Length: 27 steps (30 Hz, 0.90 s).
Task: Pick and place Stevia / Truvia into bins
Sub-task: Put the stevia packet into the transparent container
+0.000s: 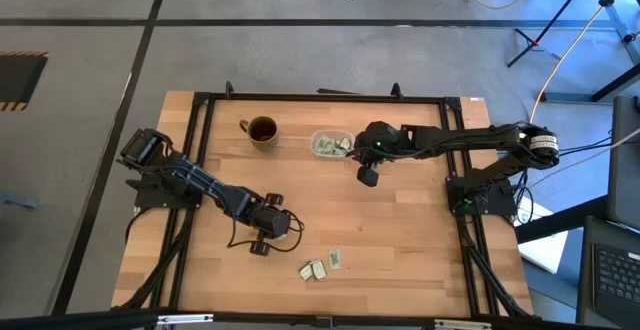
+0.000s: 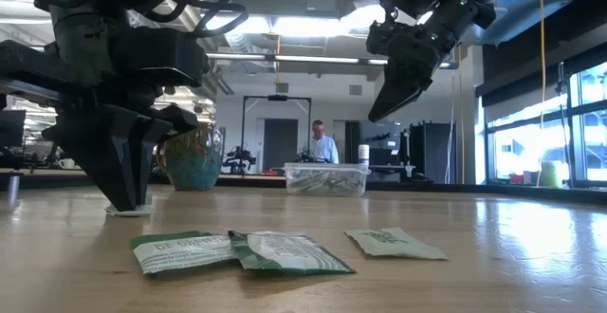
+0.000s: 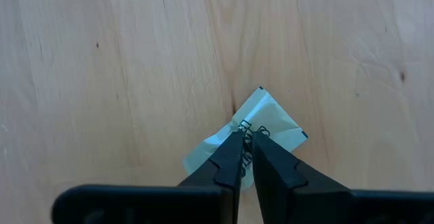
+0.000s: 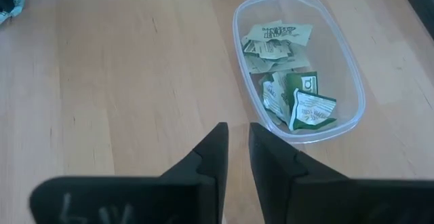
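Left end effector (image 3: 245, 142) pinches a sachet (image 3: 271, 123); mug (image 1: 262, 130) beside bin (image 1: 331, 143).

Sachets in the clear bin (image 4: 352, 95), upper right of frame: showing pale green, white, one darker green (image 4: 303, 84).
Sachet (image 3: 268, 125) at centre frame: showing pale green with dark print.
Table (image 1: 400, 230): showing light wood grain.
Mug (image 1: 262, 131): showing brown.
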Each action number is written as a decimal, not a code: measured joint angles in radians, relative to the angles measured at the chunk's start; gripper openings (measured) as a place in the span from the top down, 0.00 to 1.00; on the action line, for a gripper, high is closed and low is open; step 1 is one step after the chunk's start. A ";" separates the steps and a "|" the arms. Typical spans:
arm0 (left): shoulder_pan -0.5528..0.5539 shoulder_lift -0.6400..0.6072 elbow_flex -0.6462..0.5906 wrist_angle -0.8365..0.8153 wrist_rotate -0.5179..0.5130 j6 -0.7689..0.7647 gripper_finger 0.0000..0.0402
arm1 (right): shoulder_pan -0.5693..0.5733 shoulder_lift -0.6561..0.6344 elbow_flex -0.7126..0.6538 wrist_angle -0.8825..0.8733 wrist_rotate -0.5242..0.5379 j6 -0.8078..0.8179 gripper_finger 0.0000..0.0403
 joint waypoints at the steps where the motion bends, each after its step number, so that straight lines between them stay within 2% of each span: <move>1: 0.001 -0.010 -0.002 -0.001 0.002 0.006 0.94 | 0.000 0.000 0.000 -0.001 0.000 0.000 0.84; 5: 0.003 -0.071 -0.003 -0.049 0.004 0.011 0.98 | 0.005 0.000 0.000 -0.020 -0.002 0.016 0.84; 9: 0.020 -0.128 0.004 -0.025 -0.015 0.012 0.99 | 0.036 0.000 0.000 -0.050 -0.007 0.028 0.84; 16: 0.069 -0.167 0.004 0.016 -0.033 0.055 0.98 | 0.132 0.000 0.000 -0.036 -0.167 0.026 0.84; 22: 0.183 -0.188 0.005 0.262 -0.040 0.168 0.98 | 0.240 0.000 0.000 -0.029 -0.193 -0.027 0.84; 27: 0.313 -0.191 0.007 0.481 -0.170 0.249 0.97 | 0.278 0.000 0.000 -0.025 -0.191 0.001 0.84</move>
